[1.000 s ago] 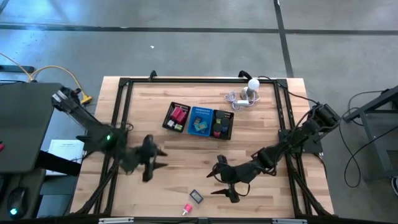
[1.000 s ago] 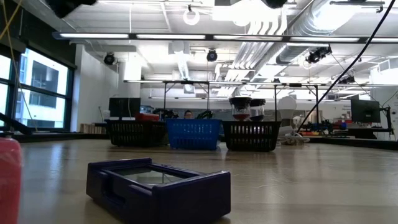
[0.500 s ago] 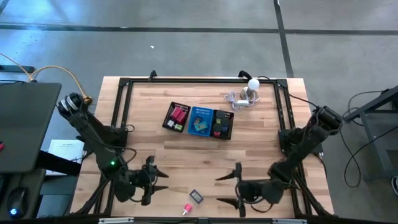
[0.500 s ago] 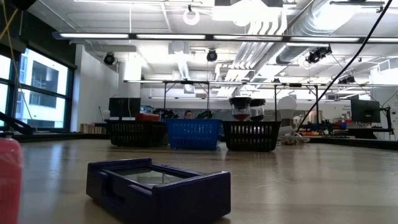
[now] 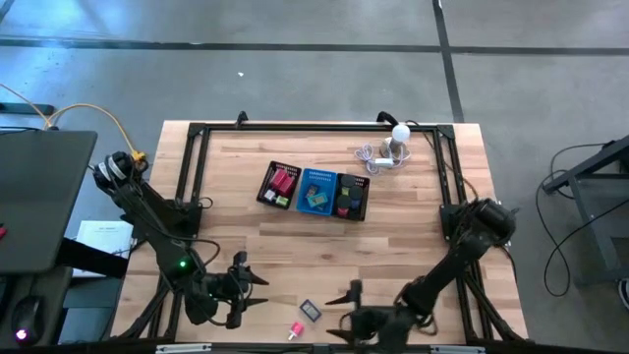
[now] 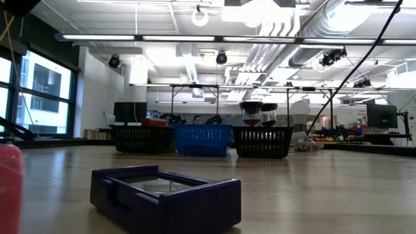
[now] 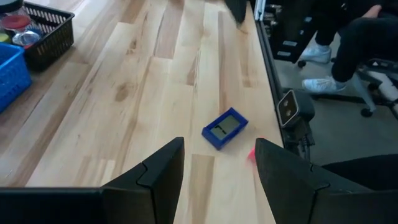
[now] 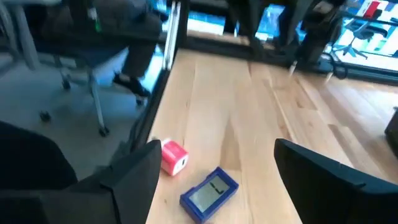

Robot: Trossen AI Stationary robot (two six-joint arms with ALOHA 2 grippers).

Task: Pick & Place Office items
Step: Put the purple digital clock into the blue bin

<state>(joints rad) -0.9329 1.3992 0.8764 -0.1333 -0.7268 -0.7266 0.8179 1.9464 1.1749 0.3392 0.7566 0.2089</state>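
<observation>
Near the desk's (image 5: 413, 236) front edge, my left pincer (image 5: 246, 295) and right pincer (image 5: 344, 313) both gape empty; crowding the blue block (image 5: 311, 311) could knock the pink piece (image 5: 296, 330) overboard.

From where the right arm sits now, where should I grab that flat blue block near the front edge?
Likely from above: the blue block lies flat, so pinch its two long sides. The open right gripper already frames it; the pink piece lies apart.
</observation>
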